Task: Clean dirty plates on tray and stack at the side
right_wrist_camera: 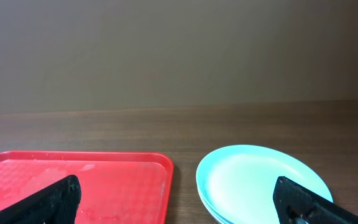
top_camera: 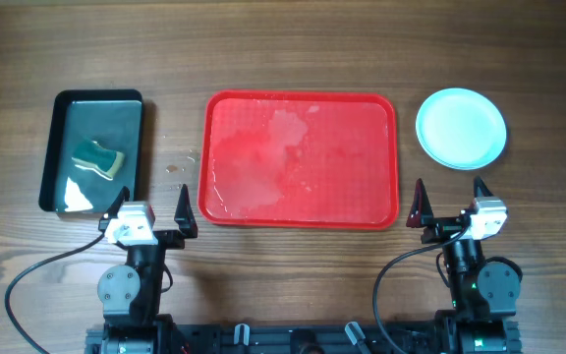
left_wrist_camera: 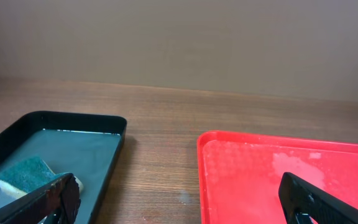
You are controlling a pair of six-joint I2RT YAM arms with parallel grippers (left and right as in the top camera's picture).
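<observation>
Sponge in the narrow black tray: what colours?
The rectangular sponge is green over pale yellow; left wrist view.

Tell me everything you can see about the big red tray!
The red tray is a plastic-looking rectangle with rounded corners and a raised rim. It lies flat on the wooden table, between the black tray and the stacked plates, touching neither. Its floor is wet with whitish streaks; nothing sits on it.

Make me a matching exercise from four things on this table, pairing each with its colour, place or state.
Things:
1. sponge
2. tray
3. plates
4. black tray

Descriptions:
A. red, wet, nothing on it
B. stacked at the right
C. green, lying in liquid
D. at the far left, holding liquid

Pairs: 1-C, 2-A, 3-B, 4-D
</observation>
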